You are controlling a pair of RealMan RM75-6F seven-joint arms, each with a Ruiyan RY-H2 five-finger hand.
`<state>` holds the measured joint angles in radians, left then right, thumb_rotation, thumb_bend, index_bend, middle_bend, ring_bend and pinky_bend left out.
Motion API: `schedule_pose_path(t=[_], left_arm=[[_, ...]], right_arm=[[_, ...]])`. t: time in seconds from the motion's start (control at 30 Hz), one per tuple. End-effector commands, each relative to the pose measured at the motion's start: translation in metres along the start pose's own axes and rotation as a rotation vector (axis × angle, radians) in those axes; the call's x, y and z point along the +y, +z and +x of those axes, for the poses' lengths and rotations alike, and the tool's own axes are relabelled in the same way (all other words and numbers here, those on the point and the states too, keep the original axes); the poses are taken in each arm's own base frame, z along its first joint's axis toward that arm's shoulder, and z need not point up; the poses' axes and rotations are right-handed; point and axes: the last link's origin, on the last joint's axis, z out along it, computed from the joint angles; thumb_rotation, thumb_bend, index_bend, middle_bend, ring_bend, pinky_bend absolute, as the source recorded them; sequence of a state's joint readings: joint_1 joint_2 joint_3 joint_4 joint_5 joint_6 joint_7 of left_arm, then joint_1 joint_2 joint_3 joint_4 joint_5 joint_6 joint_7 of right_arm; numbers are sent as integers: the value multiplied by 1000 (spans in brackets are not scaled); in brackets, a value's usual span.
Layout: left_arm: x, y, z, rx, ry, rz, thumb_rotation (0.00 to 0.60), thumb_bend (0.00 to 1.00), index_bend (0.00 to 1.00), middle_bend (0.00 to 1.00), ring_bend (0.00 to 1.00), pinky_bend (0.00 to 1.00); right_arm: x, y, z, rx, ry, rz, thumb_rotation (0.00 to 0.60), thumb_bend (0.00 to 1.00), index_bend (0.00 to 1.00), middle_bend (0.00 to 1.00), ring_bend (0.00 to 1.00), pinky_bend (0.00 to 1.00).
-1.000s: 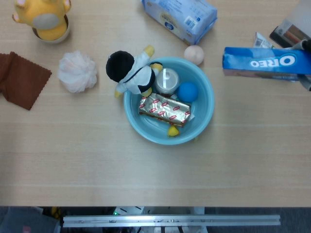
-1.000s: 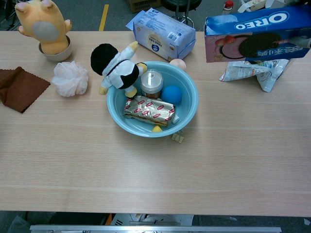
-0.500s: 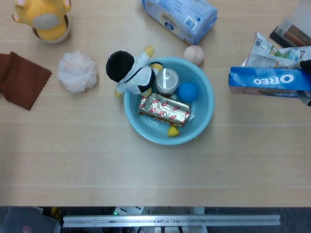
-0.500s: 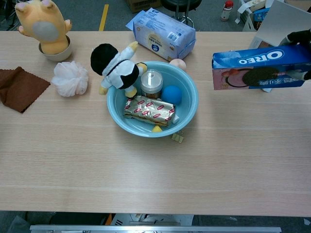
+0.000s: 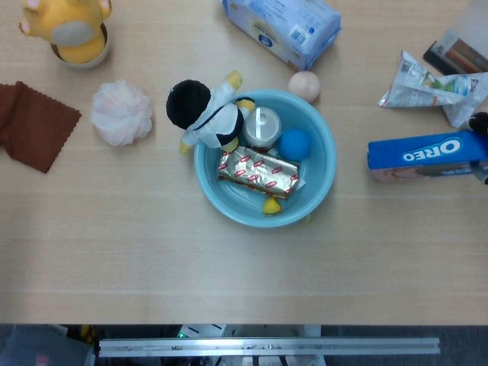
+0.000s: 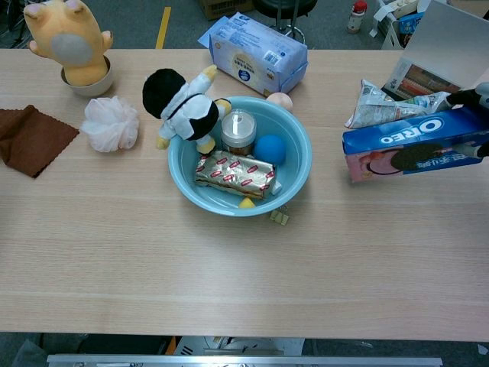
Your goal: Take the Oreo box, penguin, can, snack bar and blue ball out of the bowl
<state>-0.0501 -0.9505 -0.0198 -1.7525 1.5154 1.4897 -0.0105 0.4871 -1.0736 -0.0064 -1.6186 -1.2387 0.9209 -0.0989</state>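
Penguin (image 5: 206,114), can (image 5: 261,126), snack bar (image 5: 258,172) in bowl (image 5: 320,179); Oreo box (image 5: 427,155) right.

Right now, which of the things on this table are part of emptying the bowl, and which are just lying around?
Part of the job: Oreo box, held by the right hand outside the bowl; penguin, can, snack bar and blue ball, all in the bowl.

Lying about: yellow plush, white puff, brown cloth, tissue pack, crumpled wrapper.

Head view looks straight down, chest view slants forward; both share the bowl (image 5: 264,158) mid-table.
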Motion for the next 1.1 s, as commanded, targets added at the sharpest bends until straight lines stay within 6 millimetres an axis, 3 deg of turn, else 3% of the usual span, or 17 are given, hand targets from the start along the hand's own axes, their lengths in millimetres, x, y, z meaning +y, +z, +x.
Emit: schedule_pose_path(t=[0.03,0.37,0.53,0.7,1.1], left_arm=[[0,0,0,0,0,-1,600,405,303,316,273,221],[3,2,3,5,8,-13,600,405,303,317,274,221],[6,3,5,10,5,-21,600,404,303,317,273,221],[5,1,4,4,3,-17,600,404,303,316,273,221],[0,-2,5,7,4,-1,600,405,303,317,273,221]], right_arm=[[0,-1,0,-29,-4,1,600,338,1,75,117,375],[-13,-1,12,-5,46,64,600,341,0,70,96,340],[-38,8,20,-28,68,141,600,464,0,132,116,340],[-64,20,26,-78,43,202,600,523,0,176,142,344],[-118,60,16,-198,56,267,600,531,0,199,157,355]])
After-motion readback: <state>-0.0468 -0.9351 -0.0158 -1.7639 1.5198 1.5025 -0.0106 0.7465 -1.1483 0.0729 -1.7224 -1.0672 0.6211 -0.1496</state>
